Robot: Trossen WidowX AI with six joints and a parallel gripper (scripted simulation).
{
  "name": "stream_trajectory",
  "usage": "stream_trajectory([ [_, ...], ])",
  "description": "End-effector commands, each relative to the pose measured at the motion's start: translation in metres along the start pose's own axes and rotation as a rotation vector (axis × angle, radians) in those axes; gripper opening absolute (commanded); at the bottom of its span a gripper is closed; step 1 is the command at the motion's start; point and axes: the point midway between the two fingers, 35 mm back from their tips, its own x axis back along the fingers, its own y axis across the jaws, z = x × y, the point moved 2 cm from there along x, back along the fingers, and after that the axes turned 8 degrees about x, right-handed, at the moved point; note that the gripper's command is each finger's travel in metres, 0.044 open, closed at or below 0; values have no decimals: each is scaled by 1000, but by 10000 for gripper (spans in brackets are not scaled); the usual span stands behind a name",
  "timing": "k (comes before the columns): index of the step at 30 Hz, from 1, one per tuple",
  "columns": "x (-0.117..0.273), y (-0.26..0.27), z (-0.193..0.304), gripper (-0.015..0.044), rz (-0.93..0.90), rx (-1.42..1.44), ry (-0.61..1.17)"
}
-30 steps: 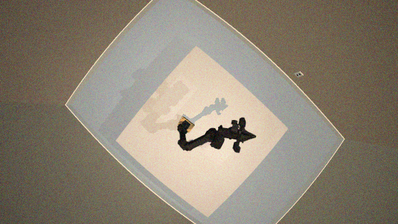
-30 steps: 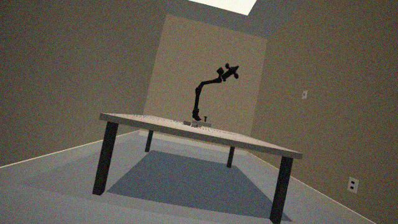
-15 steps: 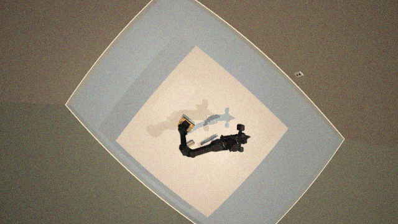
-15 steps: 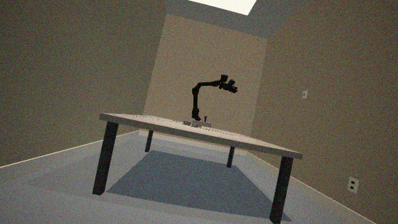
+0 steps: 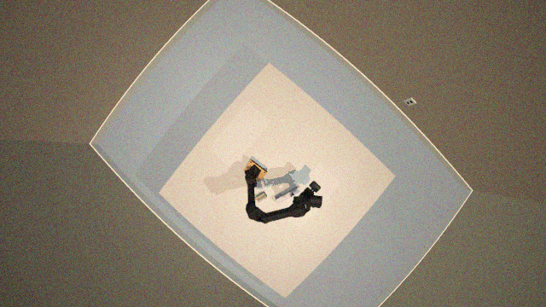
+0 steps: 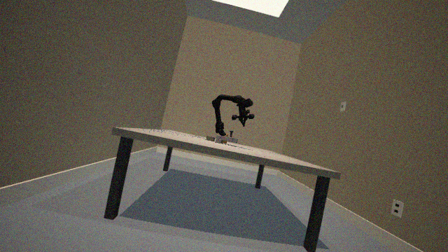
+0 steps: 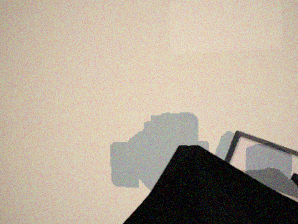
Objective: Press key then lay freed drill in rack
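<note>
Gripper [image 5: 306, 197] [image 6: 243, 124] [image 7: 188, 155] shut and empty, above the table [image 5: 273, 260] [image 6: 224, 151].
Small parts [image 5: 286, 193] [image 6: 221, 139] sit near the arm's base; a dark upright piece [image 6: 231, 134] stands among them. Cannot tell which is the drill.

I'm standing in what is looking like a plain room, its use unclear: brown walls [image 5: 461, 141] [image 6: 231, 63] are enclosing a blue-grey floor [image 5: 341, 102] [image 6: 70, 203], a bright ceiling panel [image 6: 255, 6] is glowing overhead, and outlets [image 5: 409, 101] [image 6: 397, 208] are dotting the wall.
</note>
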Motion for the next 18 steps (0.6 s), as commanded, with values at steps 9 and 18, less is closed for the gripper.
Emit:
stream_trajectory([
  [9,-11,-77,53,0,274,-287,243],
  [18,-21,-80,57,0,273,-286,244],
])
